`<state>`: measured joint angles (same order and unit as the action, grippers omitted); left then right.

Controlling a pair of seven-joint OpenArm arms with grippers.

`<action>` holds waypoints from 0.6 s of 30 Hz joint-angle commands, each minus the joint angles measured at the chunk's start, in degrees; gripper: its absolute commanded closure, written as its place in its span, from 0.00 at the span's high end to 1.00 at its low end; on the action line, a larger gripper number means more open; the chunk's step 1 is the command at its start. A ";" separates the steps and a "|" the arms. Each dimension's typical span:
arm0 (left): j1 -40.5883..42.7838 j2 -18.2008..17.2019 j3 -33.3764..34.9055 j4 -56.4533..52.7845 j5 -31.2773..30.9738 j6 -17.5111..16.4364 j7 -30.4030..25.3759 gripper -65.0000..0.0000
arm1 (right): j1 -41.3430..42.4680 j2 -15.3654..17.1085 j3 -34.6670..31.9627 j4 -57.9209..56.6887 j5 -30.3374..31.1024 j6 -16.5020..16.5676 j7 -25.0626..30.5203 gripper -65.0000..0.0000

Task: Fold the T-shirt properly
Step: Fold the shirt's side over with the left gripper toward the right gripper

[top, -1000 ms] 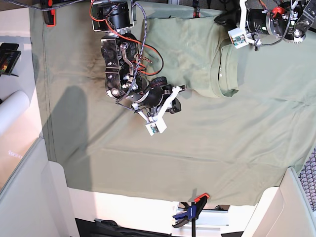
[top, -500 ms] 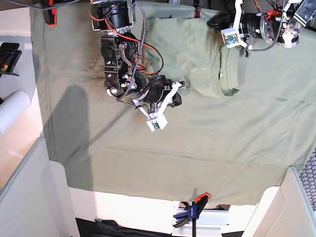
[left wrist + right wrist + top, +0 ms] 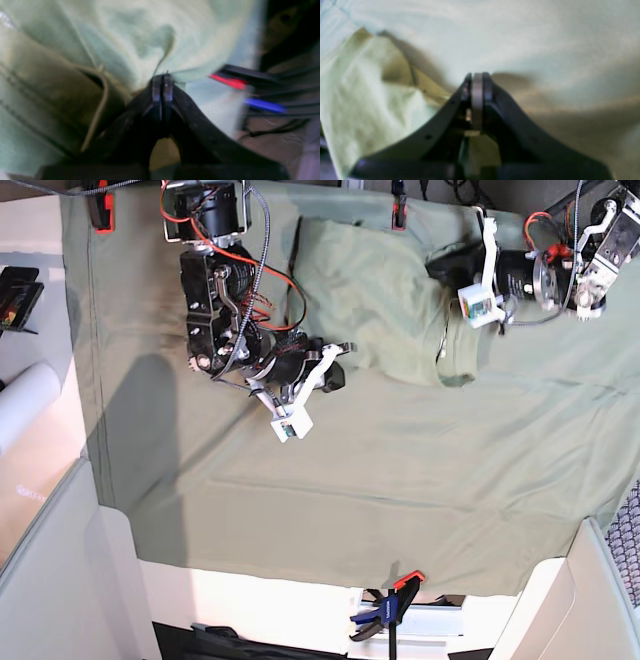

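The pale yellowish-green T-shirt [image 3: 380, 290] lies wrinkled on the table cloth at the back centre, its neck [image 3: 452, 350] toward the right. My left gripper [image 3: 434, 268] is at its back right part. In the left wrist view the left gripper [image 3: 162, 77] is shut, pinching a raised fold of the shirt [image 3: 140, 37] beside the darker collar [image 3: 57, 95]. My right gripper [image 3: 337, 370] is at the shirt's front left edge. In the right wrist view the right gripper [image 3: 476, 75] is shut with a thin pale strip of cloth between the pads, and the shirt [image 3: 365, 100] lies to its left.
A grey-green table cloth [image 3: 400, 480] covers the table and is held by red clamps at the back [image 3: 100, 210] [image 3: 398, 218] and a blue clamp at the front [image 3: 385, 610]. A white roll [image 3: 25, 405] and a black device [image 3: 15, 295] lie off the left edge.
My right gripper has moved left and back with the shirt's edge. My left gripper has moved toward the front, dragging the shirt's back right part and bunching the neck area.
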<state>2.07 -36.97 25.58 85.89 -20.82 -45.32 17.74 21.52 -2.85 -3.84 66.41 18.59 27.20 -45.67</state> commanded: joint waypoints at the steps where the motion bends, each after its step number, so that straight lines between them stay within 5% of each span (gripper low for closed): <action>1: -2.05 -0.98 0.37 -1.36 4.63 5.32 3.21 0.00 | 1.49 -0.33 -0.04 0.92 0.98 0.26 1.03 0.00; 14: -18.86 -1.16 9.01 -11.67 9.60 5.66 -1.25 0.00 | 1.46 -0.31 -0.04 0.92 1.22 0.26 -0.92 0.00; 18: -21.18 -1.88 9.01 -12.46 9.57 5.66 -1.27 0.00 | 1.42 -0.35 -0.04 0.92 5.66 0.33 -2.60 0.00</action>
<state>-17.69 -37.71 35.18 73.25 -12.73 -41.82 15.22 21.47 -2.87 -3.90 66.41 23.27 27.22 -49.17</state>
